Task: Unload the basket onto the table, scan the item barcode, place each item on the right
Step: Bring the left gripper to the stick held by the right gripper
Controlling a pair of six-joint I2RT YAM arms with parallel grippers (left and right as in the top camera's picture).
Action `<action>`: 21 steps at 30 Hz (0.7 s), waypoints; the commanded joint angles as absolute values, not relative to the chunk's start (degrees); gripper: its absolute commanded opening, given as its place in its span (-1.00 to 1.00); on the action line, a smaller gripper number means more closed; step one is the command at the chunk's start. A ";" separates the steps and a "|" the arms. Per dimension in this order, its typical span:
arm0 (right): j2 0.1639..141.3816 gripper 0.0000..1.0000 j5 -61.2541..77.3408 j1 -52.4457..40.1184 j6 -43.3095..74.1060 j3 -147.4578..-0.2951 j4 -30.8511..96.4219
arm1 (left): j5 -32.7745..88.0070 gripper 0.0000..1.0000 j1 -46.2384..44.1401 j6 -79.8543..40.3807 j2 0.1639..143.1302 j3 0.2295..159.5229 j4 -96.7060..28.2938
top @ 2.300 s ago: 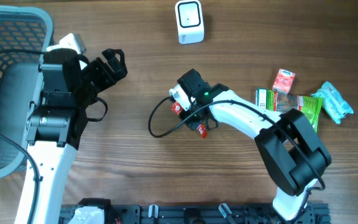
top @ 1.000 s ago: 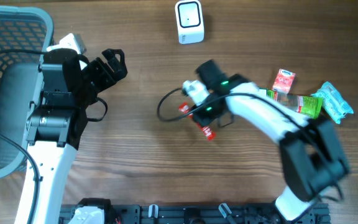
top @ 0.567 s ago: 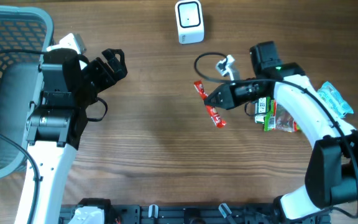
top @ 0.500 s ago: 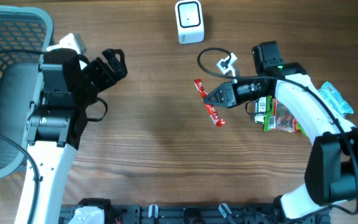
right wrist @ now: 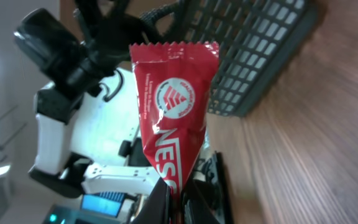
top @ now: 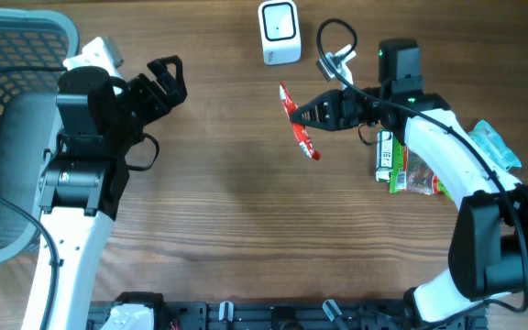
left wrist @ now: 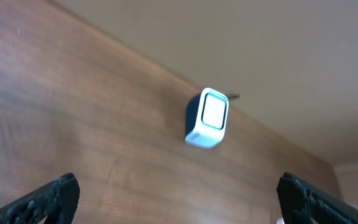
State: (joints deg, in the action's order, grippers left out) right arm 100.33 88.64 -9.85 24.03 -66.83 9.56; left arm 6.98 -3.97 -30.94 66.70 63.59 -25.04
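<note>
Right end effector (top: 304, 115) clamped on a red packet (top: 298, 123), held up near the scanner (top: 279, 30).

Jaws are pinched together on the middle of the packet, which hangs off the tabletop (top: 227, 229) in the upper centre of the overhead frame, just below and right of the scanner and apart from it. The wrist view shows only the logo face, so the barcode's side can't be told. Risks: the narrow middle grip lets the floppy packet twist or slip out; the code may end up facing away from the scanner window, so no read; the cable loop (top: 335, 44) above the wrist sits close to the scanner and could snag or knock it. Left end effector (top: 165, 87) has its jaws wide apart, holding nothing, in the upper left beside the basket (top: 7, 55). Other packs (top: 420, 165) lie at right under the arm.
</note>
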 commanded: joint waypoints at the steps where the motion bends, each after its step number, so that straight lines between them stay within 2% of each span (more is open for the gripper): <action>1: 100.84 -0.92 92.90 -9.61 36.40 -67.07 4.86 | 9.67 1.00 -3.64 -33.56 66.85 63.77 -26.48; 3: 100.84 -0.91 92.90 -9.61 38.96 -67.05 3.31 | 15.09 1.00 -3.64 -33.89 66.85 63.77 -26.85; 5: 100.84 -0.92 92.90 -9.61 42.30 -67.05 1.80 | 29.36 1.00 -4.60 -33.80 67.31 63.77 -31.55; 7: 100.84 -0.91 92.90 -9.61 47.29 -67.07 -0.64 | 39.35 0.87 -7.92 -27.90 68.27 63.77 -35.77; 10: 100.82 -0.91 92.90 -9.78 62.50 -67.07 -9.54 | 41.25 0.81 -14.04 -19.81 69.25 63.77 -38.48; 15: 99.33 -0.91 91.44 -11.57 83.31 -67.07 -32.62 | 39.35 0.82 -21.56 -18.44 71.31 63.77 -34.72; 19: 98.78 -0.91 89.36 -13.61 107.46 -67.05 -66.26 | 40.01 0.78 -24.45 -20.60 72.66 63.77 -28.51; 21: 98.78 -0.91 89.19 -13.58 112.57 -67.05 -73.45 | 43.92 0.72 -24.49 -20.56 72.34 63.77 -25.36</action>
State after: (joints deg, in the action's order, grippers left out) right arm 99.70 89.19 -13.50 95.59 -66.52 -67.46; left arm 38.87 -24.05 -20.60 72.60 63.57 -28.60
